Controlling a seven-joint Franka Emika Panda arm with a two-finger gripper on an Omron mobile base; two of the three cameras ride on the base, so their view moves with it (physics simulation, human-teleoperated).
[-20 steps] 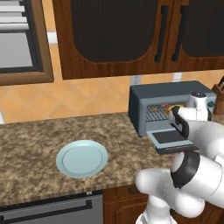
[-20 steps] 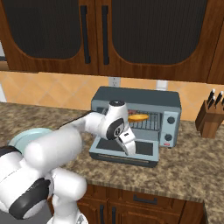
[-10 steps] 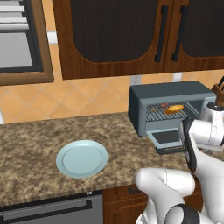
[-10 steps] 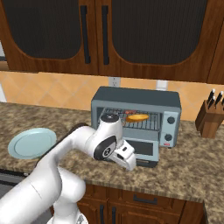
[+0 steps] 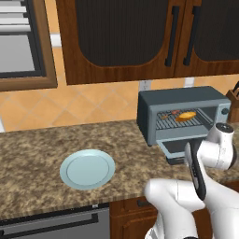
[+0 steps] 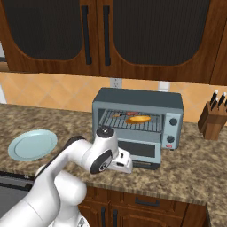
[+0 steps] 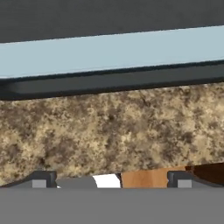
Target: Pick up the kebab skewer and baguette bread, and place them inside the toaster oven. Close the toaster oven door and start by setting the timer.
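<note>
Your white arm was folded low at the granite counter's front edge, gripper fingers apart and empty, facing the grey-blue toaster oven door, dropped open. The golden baguette bread and kebab skewer lay on the boxy grey-blue toaster oven's rack.

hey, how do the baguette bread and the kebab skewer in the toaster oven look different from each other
The baguette bread is a stubby oval loaf; the kebab skewer is a thin stick threaded with small chunks. The bread is one golden-orange colour with a paler top, while the skewer shows red and brown pieces. The bread lies nearer the knob side, the skewer toward the other side. Both rest on the wire rack inside the toaster oven, whose door hangs open.
</note>
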